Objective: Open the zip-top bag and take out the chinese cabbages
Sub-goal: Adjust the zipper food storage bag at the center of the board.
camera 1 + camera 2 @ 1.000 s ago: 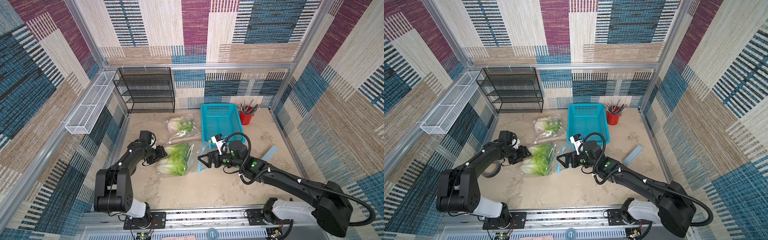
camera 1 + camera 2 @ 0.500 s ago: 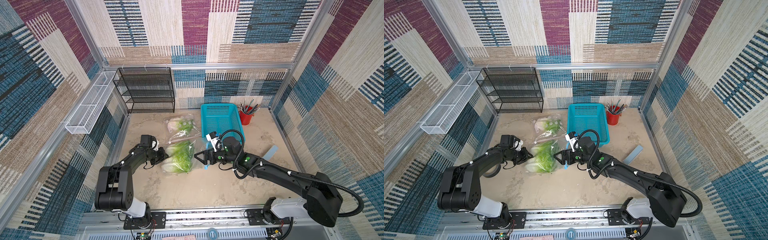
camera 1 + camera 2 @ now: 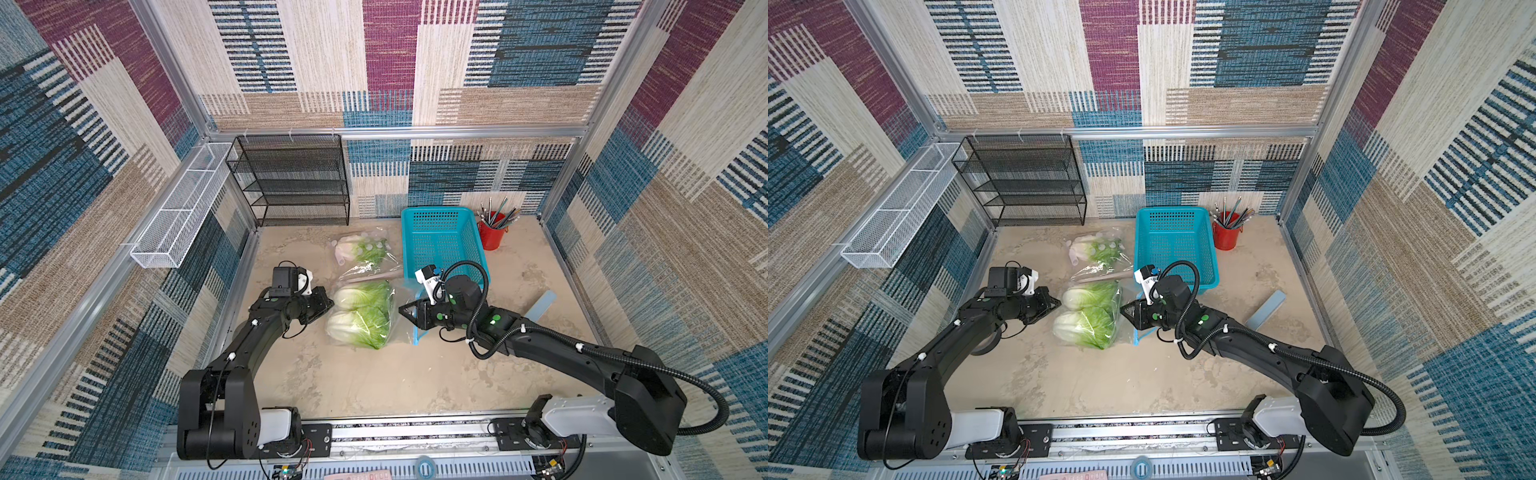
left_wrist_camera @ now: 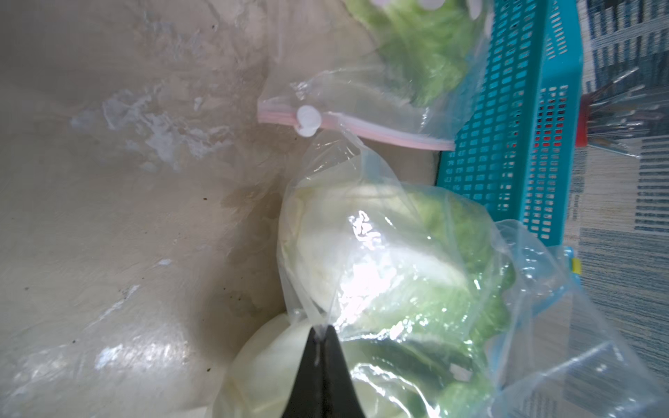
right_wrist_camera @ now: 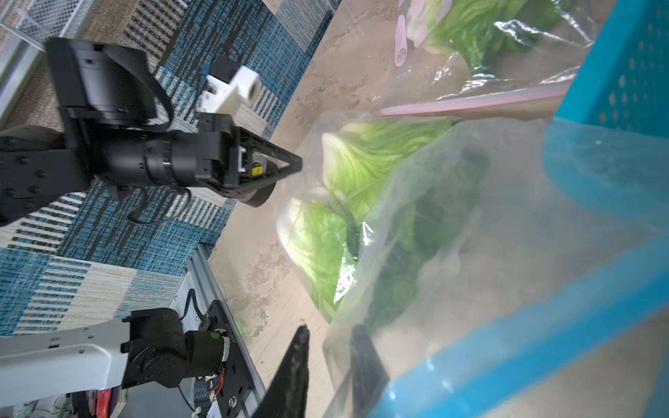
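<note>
The clear zip-top bag lies mid-table with a blue zip strip at its right end. Two chinese cabbages show inside it, white bases to the left; both top views show them. My left gripper is shut, pinching a fold of the bag's film at the closed left end. My right gripper is at the mouth end, jaws a narrow gap apart. One finger stands inside behind the film, the other finger outside.
A second bag of greens with a pink zip lies just behind. A blue basket touches the bag's right end. A red pencil cup, black wire shelf, white wire tray and pale blue strip stand around.
The left jaws have shut on the bag's left end. The right gripper stayed at the bag's mouth and its jaws narrowed from wide open around the film.
</note>
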`<action>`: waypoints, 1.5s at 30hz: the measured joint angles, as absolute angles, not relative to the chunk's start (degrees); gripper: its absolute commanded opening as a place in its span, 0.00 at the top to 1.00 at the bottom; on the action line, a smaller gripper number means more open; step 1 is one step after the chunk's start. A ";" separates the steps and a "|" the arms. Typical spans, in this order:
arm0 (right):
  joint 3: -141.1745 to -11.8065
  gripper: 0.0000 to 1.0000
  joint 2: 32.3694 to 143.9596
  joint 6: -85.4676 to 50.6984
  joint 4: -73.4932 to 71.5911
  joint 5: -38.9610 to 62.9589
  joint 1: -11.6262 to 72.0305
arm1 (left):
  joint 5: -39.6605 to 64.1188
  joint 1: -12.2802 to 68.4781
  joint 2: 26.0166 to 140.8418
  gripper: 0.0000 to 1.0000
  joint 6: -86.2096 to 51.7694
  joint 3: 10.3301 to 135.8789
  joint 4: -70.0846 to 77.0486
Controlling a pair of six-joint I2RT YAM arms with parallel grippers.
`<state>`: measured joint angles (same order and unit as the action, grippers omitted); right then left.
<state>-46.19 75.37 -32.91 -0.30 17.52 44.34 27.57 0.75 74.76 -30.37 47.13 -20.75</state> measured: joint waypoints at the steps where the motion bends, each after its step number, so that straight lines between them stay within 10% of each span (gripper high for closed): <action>1: -46.00 0.78 75.37 -32.91 -0.05 17.39 44.34 | 27.57 0.75 73.82 1.00 -30.46 47.83 -21.32; 12: -43.86 1.00 77.47 -32.93 0.12 15.84 44.12 | 28.91 0.75 66.46 1.00 -31.88 54.89 -29.65; 45: -42.83 1.00 86.17 -31.22 -1.61 18.48 43.13 | 32.77 0.78 56.21 1.00 -35.79 65.43 -44.34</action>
